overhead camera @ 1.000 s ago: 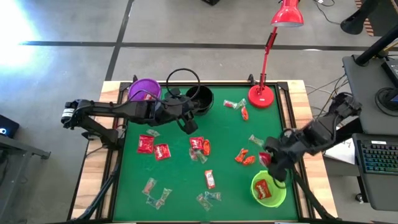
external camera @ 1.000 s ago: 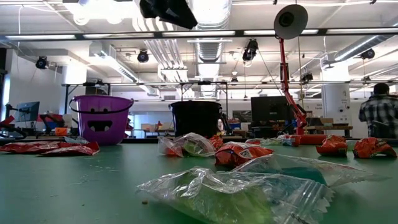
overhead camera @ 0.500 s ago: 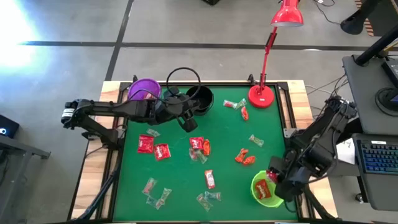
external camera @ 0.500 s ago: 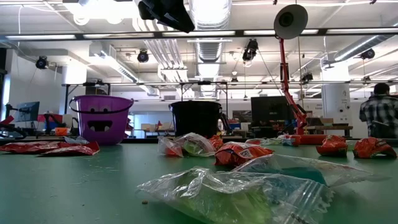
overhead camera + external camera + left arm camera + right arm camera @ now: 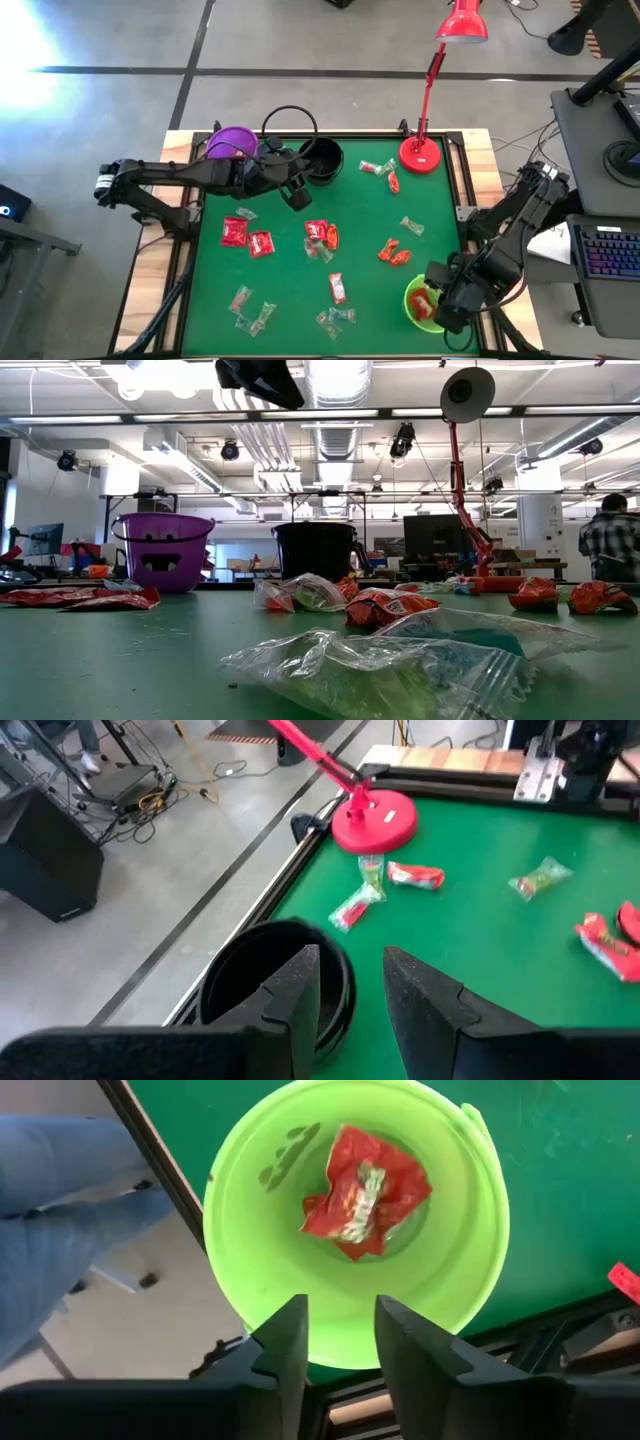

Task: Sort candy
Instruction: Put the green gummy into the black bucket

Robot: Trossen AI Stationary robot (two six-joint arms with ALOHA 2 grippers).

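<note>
Green bowl (image 5: 470, 1260), red candy (image 5: 365, 1190) below right hand (image 5: 340, 1330)

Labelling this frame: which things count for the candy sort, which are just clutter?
Job: candy on the mat; red candy in green bowl; purple bowl; black bowl; right gripper; left gripper.
Clutter: red lamp; keyboard.

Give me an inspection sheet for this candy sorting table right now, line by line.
Surface: green felt table top, wooden rim.
Job's things: wrapped candy scattered; red-wrapped candies inside lime green bowl; purple bowl and black bowl at the far edge.
Clutter: red desk lamp.
Grippers: left gripper open beside black bowl; right gripper open above green bowl.
Cables: on floor.
Surroundings: person, desk with keyboard.
</note>
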